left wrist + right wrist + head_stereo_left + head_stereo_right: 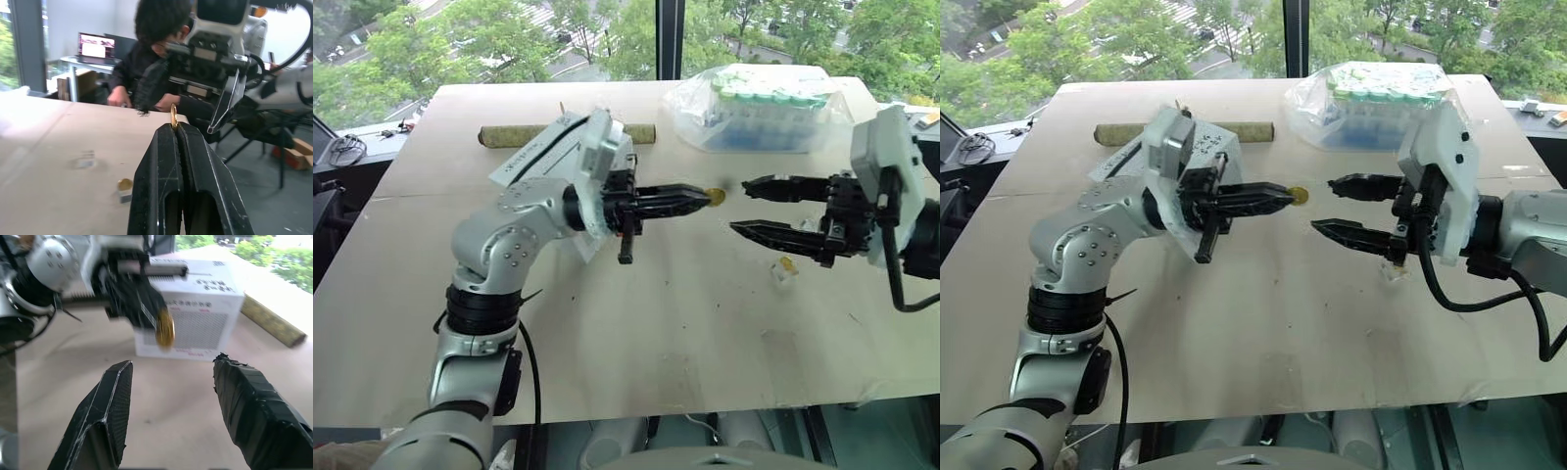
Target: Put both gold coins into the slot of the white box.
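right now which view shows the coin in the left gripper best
The right wrist view: the gold coin shows its broad face, pinched in the left gripper. The left wrist view shows it edge-on; both eye views show a small yellow spot.

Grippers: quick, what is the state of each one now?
Left gripper: closed, holding a gold coin at its fingertips.
Right gripper: open, holding nothing.

The coin [165, 328] is shiny gold metal. The white box [205, 308] looks like matt printed cardboard. The table [636, 323] is pale, matt board, lightly scuffed. The far bag [1371, 103] is clear, glossy plastic. The left gripper [700, 199] has black, smooth, scratched fingers [161, 166].
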Robot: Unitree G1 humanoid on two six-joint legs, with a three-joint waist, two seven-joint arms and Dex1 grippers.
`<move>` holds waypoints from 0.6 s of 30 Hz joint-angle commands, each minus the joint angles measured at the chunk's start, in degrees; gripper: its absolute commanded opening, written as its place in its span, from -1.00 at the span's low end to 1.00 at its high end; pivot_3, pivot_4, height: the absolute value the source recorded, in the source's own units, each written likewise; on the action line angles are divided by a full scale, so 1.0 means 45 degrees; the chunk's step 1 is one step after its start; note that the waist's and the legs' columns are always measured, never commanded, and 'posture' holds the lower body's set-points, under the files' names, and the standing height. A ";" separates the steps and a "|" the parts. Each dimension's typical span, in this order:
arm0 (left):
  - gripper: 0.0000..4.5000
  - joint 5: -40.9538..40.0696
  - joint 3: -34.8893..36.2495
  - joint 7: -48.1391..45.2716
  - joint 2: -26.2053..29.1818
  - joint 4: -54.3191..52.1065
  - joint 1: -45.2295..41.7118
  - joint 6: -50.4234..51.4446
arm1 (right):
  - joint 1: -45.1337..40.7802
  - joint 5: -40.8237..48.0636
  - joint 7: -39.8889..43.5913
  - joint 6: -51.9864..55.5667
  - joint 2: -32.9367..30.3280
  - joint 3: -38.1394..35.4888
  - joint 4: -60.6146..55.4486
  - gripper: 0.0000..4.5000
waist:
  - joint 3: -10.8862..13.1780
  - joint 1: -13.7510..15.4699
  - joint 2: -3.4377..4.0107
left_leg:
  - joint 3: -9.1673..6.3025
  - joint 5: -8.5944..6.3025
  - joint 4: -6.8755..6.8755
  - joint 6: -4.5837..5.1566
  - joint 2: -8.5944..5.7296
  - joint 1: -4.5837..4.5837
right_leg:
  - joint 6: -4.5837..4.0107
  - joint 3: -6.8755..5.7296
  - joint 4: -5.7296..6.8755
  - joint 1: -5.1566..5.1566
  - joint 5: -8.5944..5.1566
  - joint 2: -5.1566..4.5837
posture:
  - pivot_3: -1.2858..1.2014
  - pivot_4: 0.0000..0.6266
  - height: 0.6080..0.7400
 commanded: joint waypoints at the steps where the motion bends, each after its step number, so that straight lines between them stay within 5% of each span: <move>1: -1.00 -0.0035 0.1256 0.1168 0.0542 -0.0022 -0.0848 0.0062 | 0.0584 -0.0585 0.0513 -0.0690 -0.0290 -0.1176 -0.0559 0.24 | 0.0003 -0.0005 -0.0004 | 0.0002 0.0000 0.0000 0.0000 0.0001 0.0001 | 0.0000 0.0003 0.0000 0.0000 0.0000 0.0001 | 0.03 -0.52 1.00; 6: -1.00 0.1119 0.2347 0.3317 0.2249 0.0826 -0.2521 0.0386 | 0.1213 -0.1197 0.0817 -0.1366 -0.0257 -0.1754 -0.0917 0.24 | 0.0012 -0.0019 -0.0020 | 0.0001 0.0000 0.0003 -0.0001 0.0004 0.0001 | 0.0001 0.0001 0.0006 -0.0001 0.0000 0.0004 | 0.03 -0.52 1.00; 10: -1.00 0.3098 0.1721 0.4661 0.4104 0.1722 -0.3117 0.1212 | 0.1366 -0.1893 0.1233 -0.1904 -0.0154 -0.1502 -0.0809 0.24 | 0.0012 -0.0009 -0.0021 | 0.0021 -0.0001 -0.0006 -0.0001 0.0005 0.0014 | 0.0001 -0.0001 0.0006 0.0000 0.0000 -0.0001 | 0.03 -0.52 1.00; 18: -1.00 0.4027 -0.0375 0.2733 0.5938 0.4548 -0.4998 0.3499 | 0.1546 -0.2900 0.2495 -0.2555 -0.0238 -0.1402 -0.0160 0.24 | 0.0039 0.0012 -0.0065 | -0.0010 -0.0001 0.0009 -0.0001 -0.0002 -0.0003 | 0.0001 -0.0034 0.0013 -0.0007 0.0000 0.0003 | 0.03 -0.52 1.00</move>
